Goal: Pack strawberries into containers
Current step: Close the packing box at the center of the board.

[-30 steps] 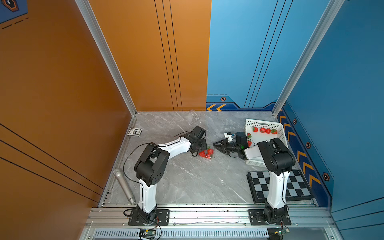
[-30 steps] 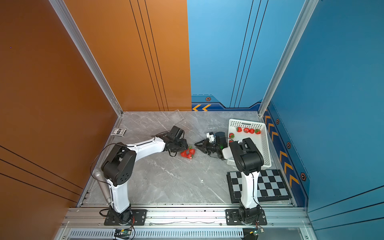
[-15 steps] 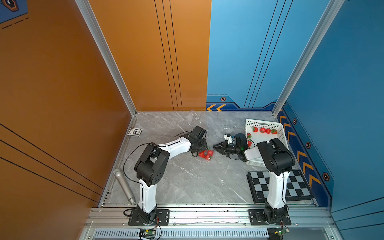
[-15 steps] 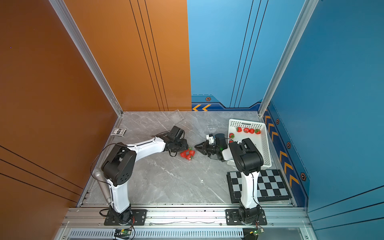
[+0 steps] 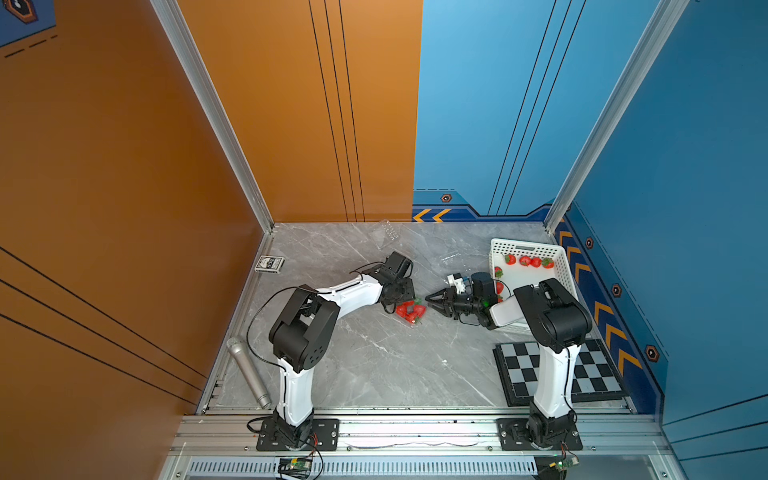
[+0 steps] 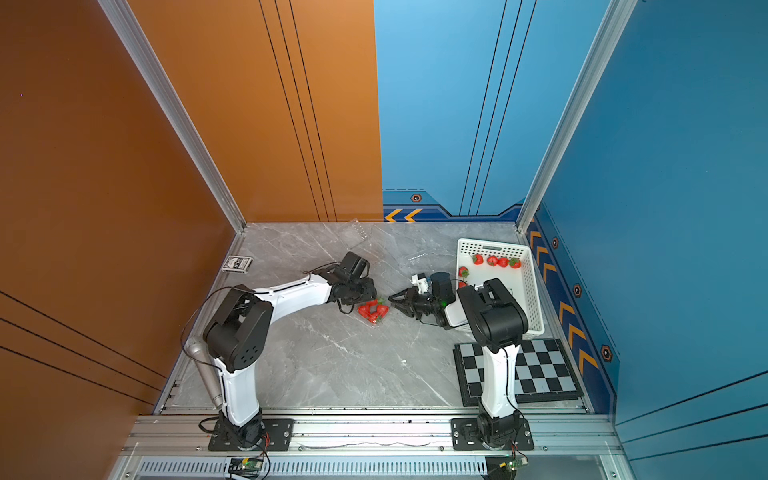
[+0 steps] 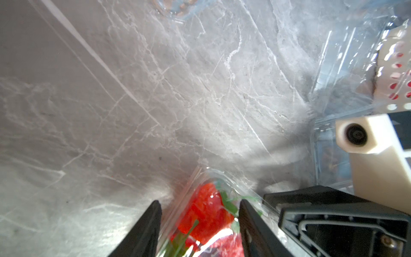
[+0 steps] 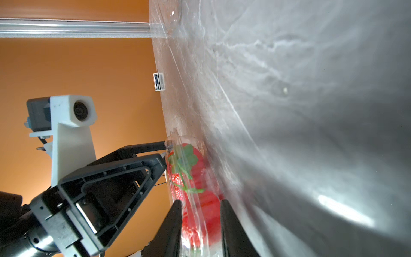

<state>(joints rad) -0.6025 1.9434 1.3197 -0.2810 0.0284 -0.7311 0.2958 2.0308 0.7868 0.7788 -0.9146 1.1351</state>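
Observation:
A clear clamshell container point(image 5: 411, 311) point(image 6: 373, 311) filled with red strawberries point(image 7: 206, 207) lies mid-table between both arms. My left gripper point(image 5: 406, 297) point(image 7: 199, 205) is part open over it from the left. My right gripper point(image 5: 430, 302) point(image 8: 201, 203) reaches in from the right, its jaws closed over the container's edge, one above and one below. Several more strawberries point(image 5: 525, 261) point(image 6: 492, 261) lie in the white basket point(image 5: 528, 248). Two empty clear containers point(image 5: 386, 232) point(image 5: 453, 259) rest nearer the back wall.
The white basket stands at the right behind my right arm. In front of it lies a chessboard point(image 5: 598, 374). A card deck point(image 5: 269, 264) and a grey microphone point(image 5: 248, 372) sit along the left edge.

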